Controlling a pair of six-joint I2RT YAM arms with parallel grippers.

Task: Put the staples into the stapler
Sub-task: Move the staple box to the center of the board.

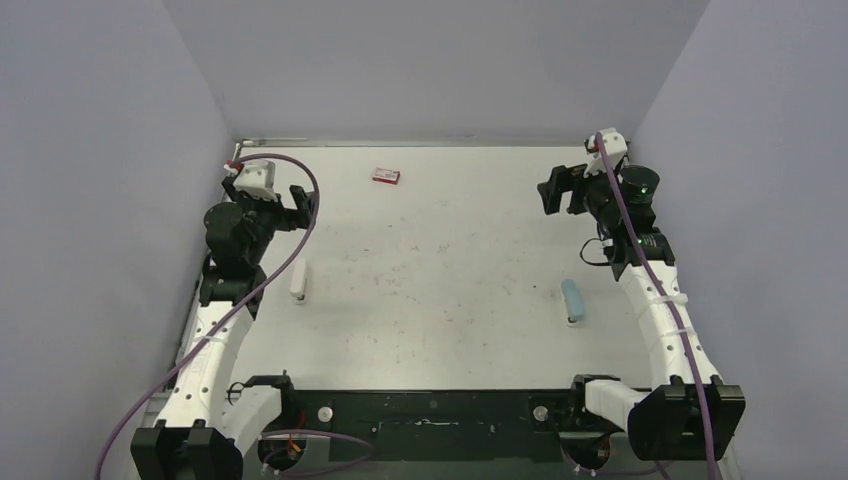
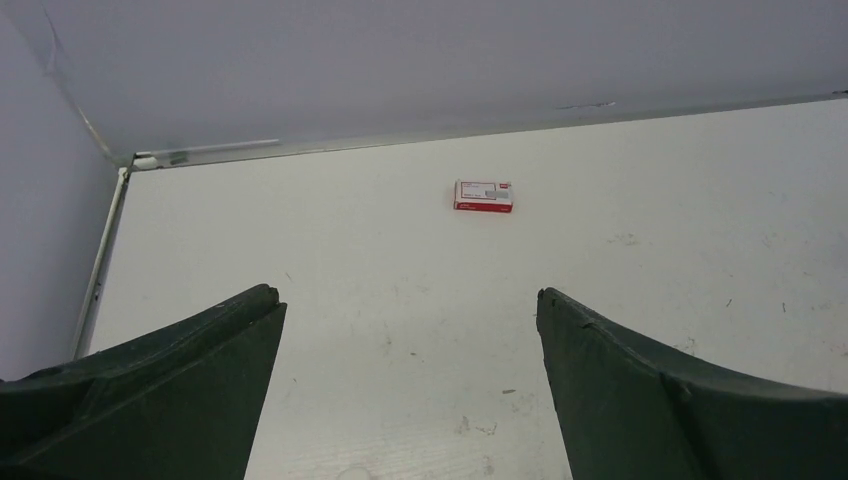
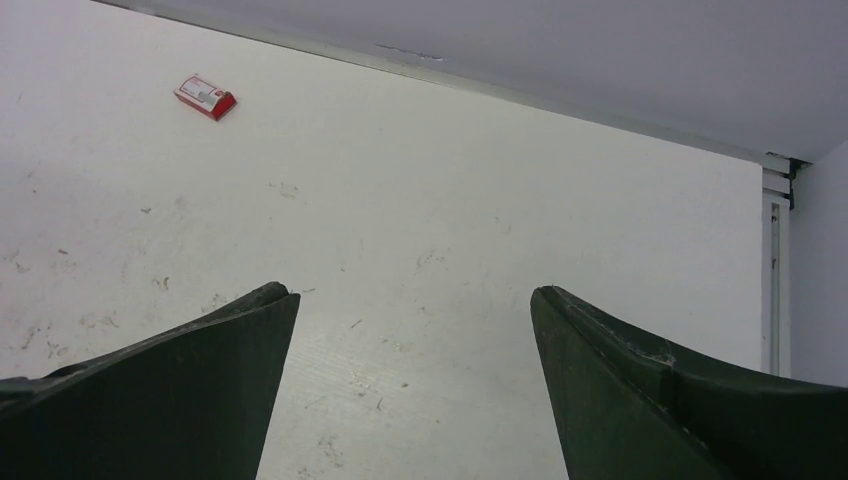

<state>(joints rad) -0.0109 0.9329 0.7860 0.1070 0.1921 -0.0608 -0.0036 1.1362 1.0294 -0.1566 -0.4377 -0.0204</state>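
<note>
Taking the table [image 1: 450,330] from above as a clock face with twelve at the far wall, the small red-and-white staples box [image 1: 387,176] lies flat near twelve o'clock, a touch toward eleven and close to the far edge. It lies alone, well apart from both arms. No loose staples can be made out, only the box. The left gripper [image 1: 300,203] hangs above the table at about ten o'clock, its jaws spread wide with nothing between them. In its wrist view the box [image 2: 483,196] lies ahead, beyond the gap between the fingers [image 2: 200,350]. The right gripper [image 1: 553,190] is at about two o'clock, likewise released and empty, and its wrist view has the box [image 3: 205,97] far off at the upper left. A white oblong object [image 1: 299,282] lies at nine o'clock and a pale blue oblong object [image 1: 572,301] at four o'clock. Both are too small to tell whether either is the stapler.
</note>
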